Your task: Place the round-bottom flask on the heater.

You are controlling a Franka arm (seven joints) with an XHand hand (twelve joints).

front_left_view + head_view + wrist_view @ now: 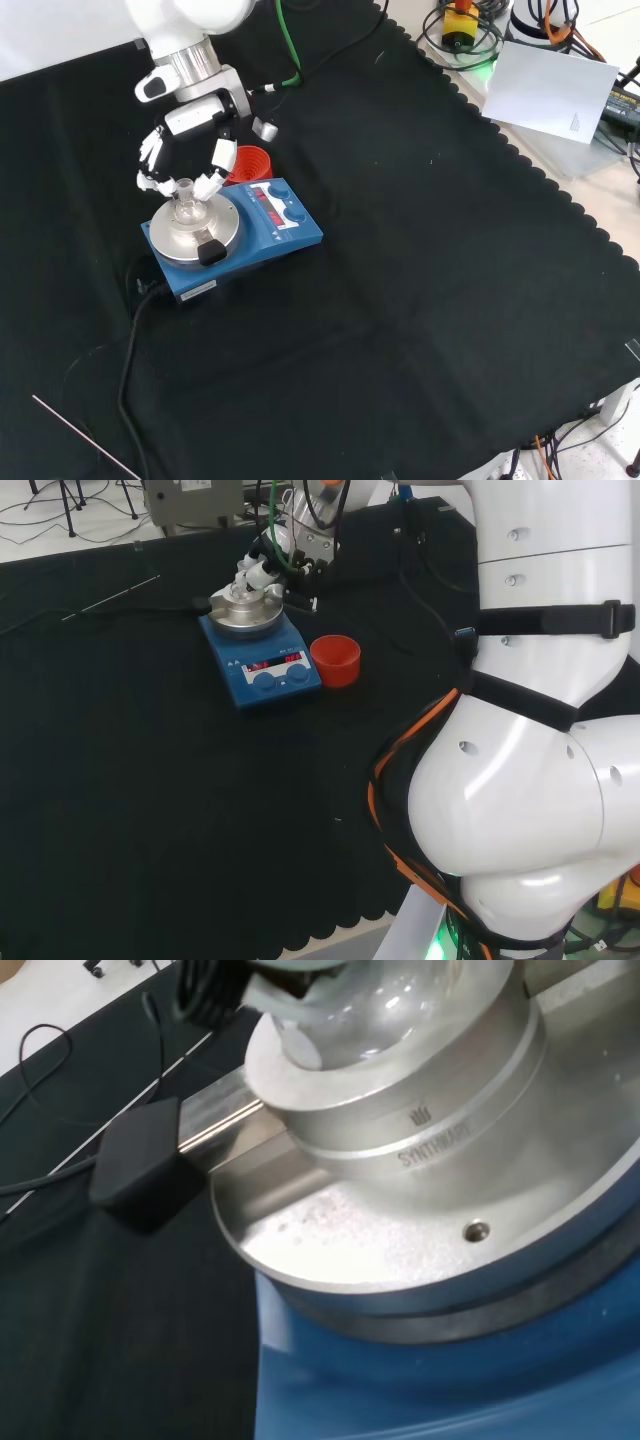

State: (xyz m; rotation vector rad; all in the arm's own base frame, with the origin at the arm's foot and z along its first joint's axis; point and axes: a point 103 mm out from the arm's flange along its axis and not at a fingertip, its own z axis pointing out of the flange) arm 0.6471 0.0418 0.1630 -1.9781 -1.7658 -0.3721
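The blue heater (268, 672) (275, 238) stands on the black cloth with a round silver block (245, 617) (178, 237) (430, 1130) on top. The clear round-bottom flask (186, 203) (420, 1000) sits upright with its bulb in the block's hollow. The hand (305, 542) (190, 125) hangs right over it, fingers and thumb curled about the flask's neck from both sides. In the wrist view a blurred fingertip (290, 1010) lies against the glass bulb.
A red ribbed cup (336, 660) (251, 161) stands on the cloth beside the heater. A black plug (211, 252) (140, 1165) sits at the block's edge, and the heater's cable (128, 350) trails off. A thin rod (110, 600) (80, 435) lies farther away.
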